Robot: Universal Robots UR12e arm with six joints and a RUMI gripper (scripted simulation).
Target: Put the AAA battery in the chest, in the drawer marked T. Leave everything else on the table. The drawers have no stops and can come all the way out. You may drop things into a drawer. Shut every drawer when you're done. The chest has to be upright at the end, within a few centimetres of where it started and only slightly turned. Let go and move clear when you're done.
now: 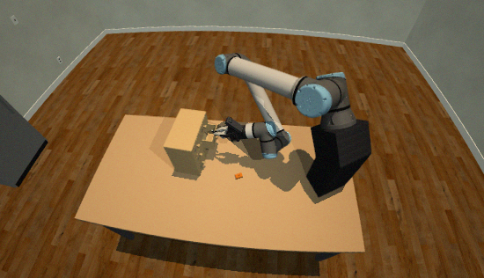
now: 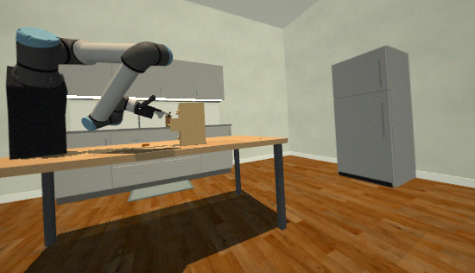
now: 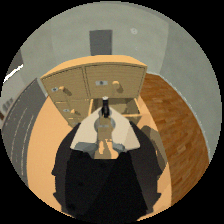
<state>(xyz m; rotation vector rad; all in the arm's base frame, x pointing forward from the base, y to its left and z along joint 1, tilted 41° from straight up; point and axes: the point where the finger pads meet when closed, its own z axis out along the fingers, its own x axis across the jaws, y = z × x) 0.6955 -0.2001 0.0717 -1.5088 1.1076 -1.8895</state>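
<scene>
The wooden chest [image 1: 187, 129] [image 2: 193, 123] [image 3: 75, 79] stands upright at the table's far side, its drawer fronts facing the arm. One drawer [image 1: 210, 137] [image 2: 174, 124] [image 3: 132, 116] is pulled out, in the column on the right in the wrist view, below the top row. The letters on the labels are too small to read. The gripper [image 1: 215, 131] [image 2: 168, 114] [image 3: 105, 114] is shut on the AAA battery [image 3: 105, 107], a dark cylinder with a silvery end, pointing forward toward the chest. It is at the open drawer, above its front part. The fingers hide part of the drawer.
A small orange object [image 1: 238, 176] [image 2: 145, 144] lies on the table [image 1: 176, 213] [image 2: 242, 140], in front of the chest and to one side of the gripper. The drawer above the open one is shut, with a knob [image 3: 116, 86] sticking out near the fingers.
</scene>
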